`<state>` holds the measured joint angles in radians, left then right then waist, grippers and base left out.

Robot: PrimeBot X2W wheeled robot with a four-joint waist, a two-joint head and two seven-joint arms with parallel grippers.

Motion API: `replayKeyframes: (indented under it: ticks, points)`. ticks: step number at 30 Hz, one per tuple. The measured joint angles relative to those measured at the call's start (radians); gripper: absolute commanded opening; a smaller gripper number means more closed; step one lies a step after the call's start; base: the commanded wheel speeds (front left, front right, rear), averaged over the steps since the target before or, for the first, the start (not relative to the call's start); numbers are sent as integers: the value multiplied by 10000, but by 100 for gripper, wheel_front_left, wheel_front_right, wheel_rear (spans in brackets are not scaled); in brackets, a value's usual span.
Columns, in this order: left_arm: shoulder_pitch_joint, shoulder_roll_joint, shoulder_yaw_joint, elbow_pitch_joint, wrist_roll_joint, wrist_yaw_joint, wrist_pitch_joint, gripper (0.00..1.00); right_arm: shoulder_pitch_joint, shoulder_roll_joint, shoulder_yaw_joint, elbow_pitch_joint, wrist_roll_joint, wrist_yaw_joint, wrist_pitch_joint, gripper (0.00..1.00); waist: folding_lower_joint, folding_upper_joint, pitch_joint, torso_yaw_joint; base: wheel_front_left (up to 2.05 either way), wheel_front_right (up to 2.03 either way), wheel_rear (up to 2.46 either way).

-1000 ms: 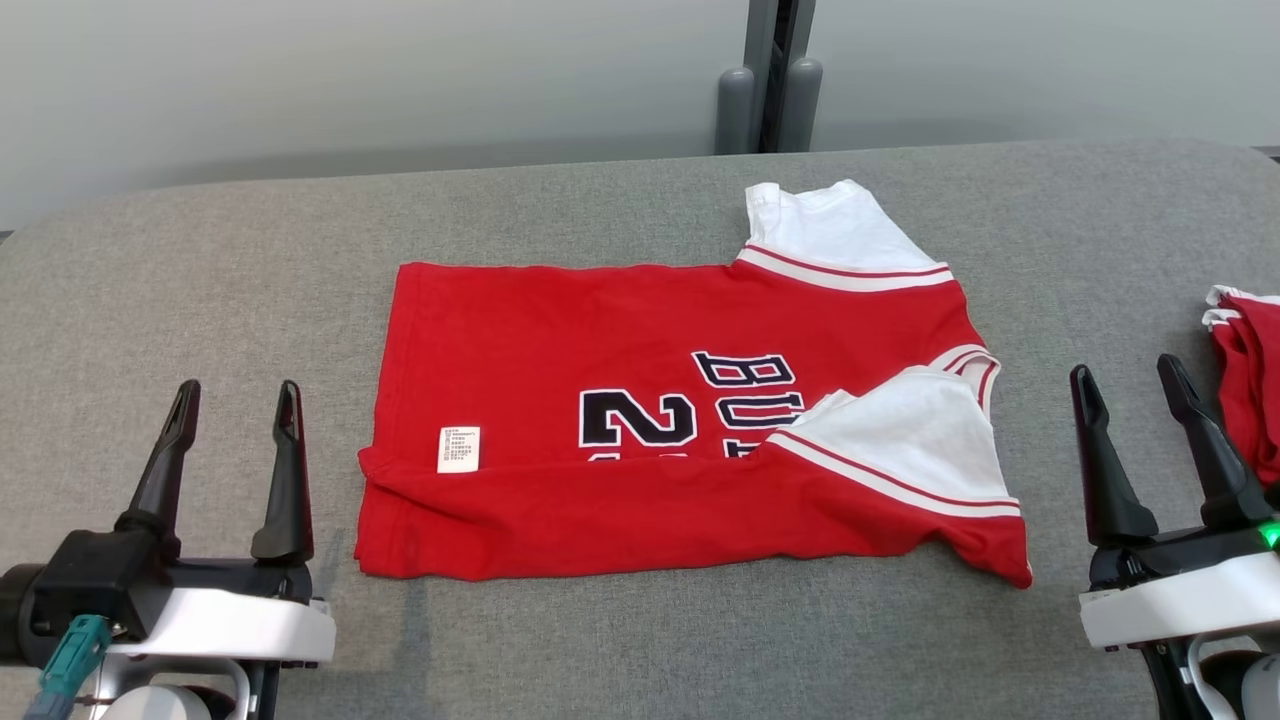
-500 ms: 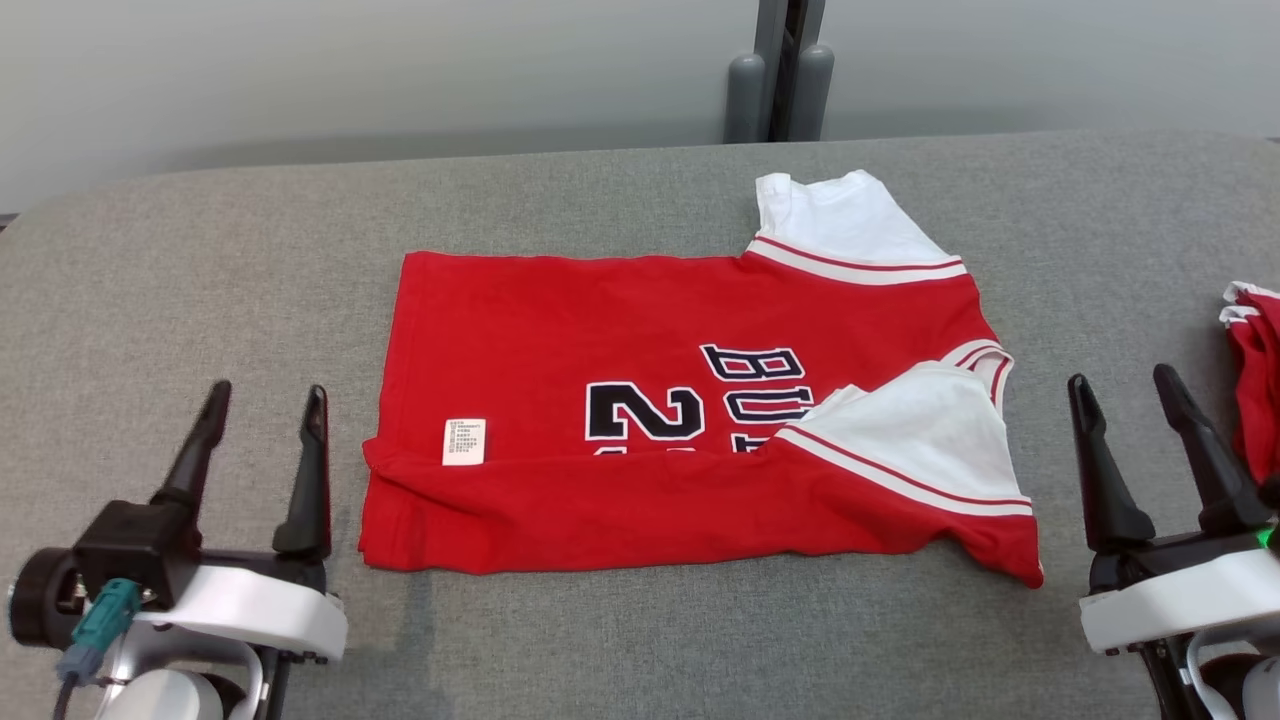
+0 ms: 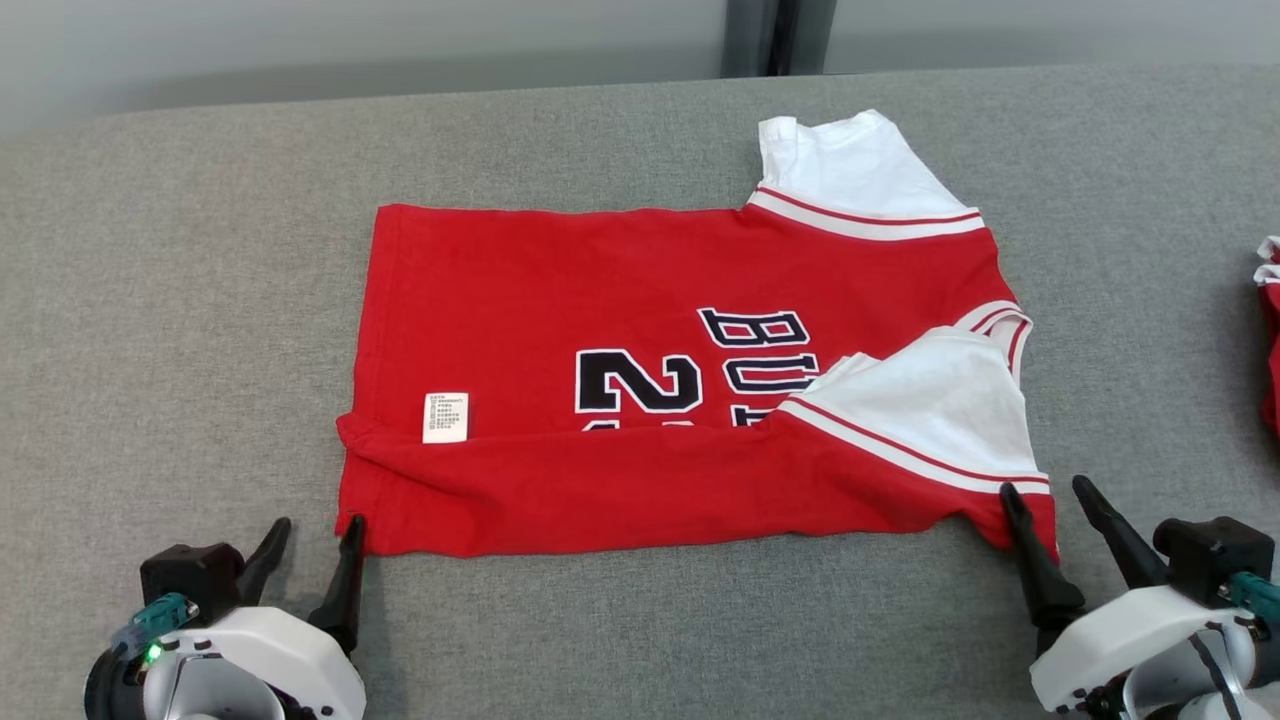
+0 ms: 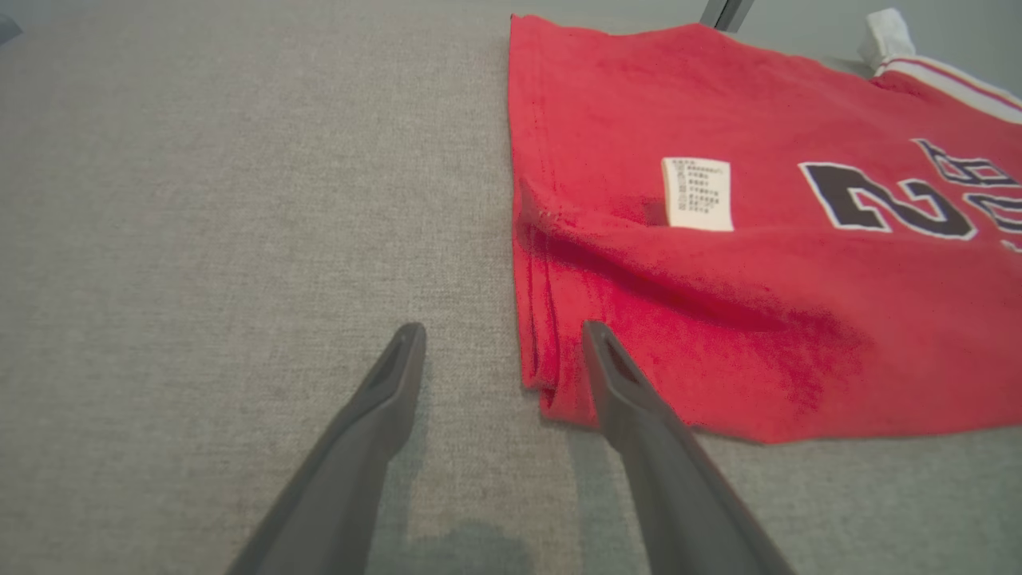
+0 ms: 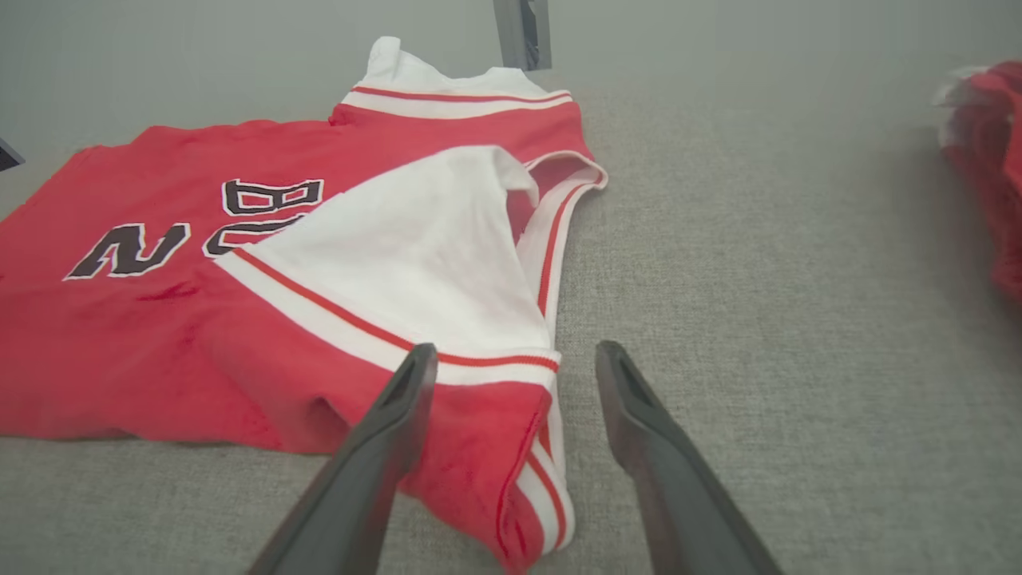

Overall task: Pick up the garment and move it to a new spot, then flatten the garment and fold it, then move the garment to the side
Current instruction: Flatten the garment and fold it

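Lowered and advanced since a second ago, the left tool (image 3: 316,530) is spread open at the near-left corner of the red-and-white fabric jersey (image 3: 600,290), laid part-folded on the grey cloth surface (image 3: 180,300). The right tool (image 3: 1048,495) is spread likewise at the near-right corner. Light, limp cloth is judged; both corners should be pinched through every layer.

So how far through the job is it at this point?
Done: the jersey lies flat on the table with its near edge folded over once, beside the care label. In hand: the left gripper and right gripper, both open, straddle its two near corners, nothing gripped yet. Left: probably another fold, then moving it aside; another red garment lies at the right edge.
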<state>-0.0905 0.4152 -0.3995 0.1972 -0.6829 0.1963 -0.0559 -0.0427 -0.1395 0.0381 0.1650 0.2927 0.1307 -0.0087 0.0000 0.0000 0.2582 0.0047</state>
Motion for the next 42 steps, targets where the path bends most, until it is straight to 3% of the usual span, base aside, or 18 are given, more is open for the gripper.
replayKeyframes:
  ticks: [6, 7, 8, 9, 10, 20, 27, 34, 35, 36, 42]
  points:
    - [-397, -209, -82, 913, -420, -437, 307, 100, -521, -23, 474, 892, 345, 0, 25, 100, 0, 0, 256, -95, 0, 0, 0]
    - [-457, -228, -71, 995, -460, -499, 326, 95, -598, -25, 514, 1018, 422, 0, 12, 82, 0, 0, 278, -107, 0, 0, 0]
    - [-515, -238, -65, 1068, -500, -554, 330, 71, -673, -29, 602, 1124, 548, -2, 10, 48, 0, 0, 297, -113, 0, 0, 0]
    - [-577, -238, -75, 1137, -533, -617, 370, 10, -732, -38, 677, 1174, 616, -2, -23, 22, 0, 0, 309, -115, 0, 0, 0]
    - [-616, -240, -67, 1185, -606, -665, 395, 0, -792, -36, 738, 1243, 725, 0, -40, 0, 0, 0, 315, -114, 0, 0, 0]
    - [-378, 12, 13, 562, -849, -786, 675, 0, -849, -299, 692, 798, 1229, 2, -163, 0, 0, 0, 180, -58, 0, 0, 0]
    - [956, 744, 113, -1829, -1137, -84, 1701, 0, 593, -326, 40, -1051, 1181, 2, 1112, 0, 0, 0, 10, 99, 0, 0, 0]
    - [1835, 756, 115, -2677, -1465, 384, 2111, 0, 1615, 105, -251, -2029, 1097, 2, 1931, 0, 0, 0, 10, 122, 0, 0, 0]
    - [1894, 704, 71, -2644, -1486, 405, 2125, 0, 1648, 105, -226, -2054, 1114, 0, 1998, 22, 0, 0, 5, 99, 0, 0, 0]
    - [1894, 660, 56, -2614, -1517, 420, 2109, 100, 1642, 94, -211, -2008, 1122, 2, 2021, 100, 0, 0, 4, 94, 0, 0, 0]
    - [1628, 301, 564, -2686, -1258, 604, 807, 100, 1295, 40, -786, -2073, 899, 0, 1244, 100, 0, 0, -16, 155, 0, 0, 0]
